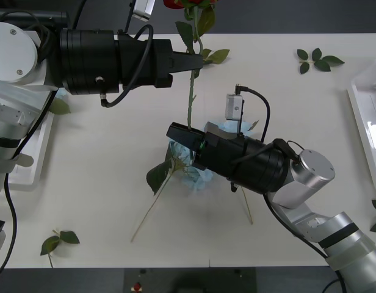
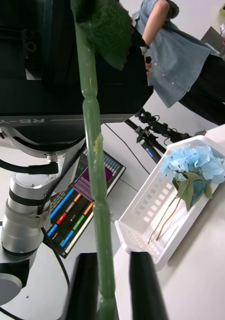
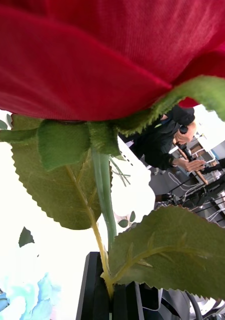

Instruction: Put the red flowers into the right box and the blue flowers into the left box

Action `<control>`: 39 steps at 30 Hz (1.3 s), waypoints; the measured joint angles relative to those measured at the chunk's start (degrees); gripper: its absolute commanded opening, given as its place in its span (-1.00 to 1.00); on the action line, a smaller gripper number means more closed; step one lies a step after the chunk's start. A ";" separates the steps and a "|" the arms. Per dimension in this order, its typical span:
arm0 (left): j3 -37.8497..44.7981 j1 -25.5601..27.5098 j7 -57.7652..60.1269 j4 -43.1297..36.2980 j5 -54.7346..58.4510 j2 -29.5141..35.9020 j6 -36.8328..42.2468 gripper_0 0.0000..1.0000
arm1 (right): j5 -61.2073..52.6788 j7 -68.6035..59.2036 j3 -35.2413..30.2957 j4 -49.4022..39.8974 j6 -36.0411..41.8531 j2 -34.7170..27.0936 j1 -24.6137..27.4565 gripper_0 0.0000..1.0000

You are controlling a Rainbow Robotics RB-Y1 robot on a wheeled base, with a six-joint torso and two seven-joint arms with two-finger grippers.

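You have your left gripper closed on one red flower (image 1: 191,91) and your right one closing on it: left gripper (image 1: 197,63) high, right gripper (image 1: 176,131) low, stem running between.

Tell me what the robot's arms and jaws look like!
Both arms have fat black cylinder wrists joined to shiny silver and white rounded joints, with black cables looping over them. The left gripper ends in narrow black jaws, and so does the right gripper. A small silver box with a cable sits on the right wrist.
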 measured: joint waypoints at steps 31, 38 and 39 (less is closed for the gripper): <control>0.00 0.00 0.00 0.00 0.00 0.00 0.00 1.00 | -0.67 0.00 -0.06 0.00 -0.15 0.00 -0.04 -1.00; -0.11 0.12 0.00 0.07 0.01 0.00 0.00 1.00 | -1.72 0.00 -1.24 0.00 -0.36 -0.01 -0.08 -1.00; -0.31 0.27 0.00 0.11 0.02 0.00 -0.02 1.00 | -1.96 0.00 -1.45 0.00 -0.36 -0.09 -0.09 -1.00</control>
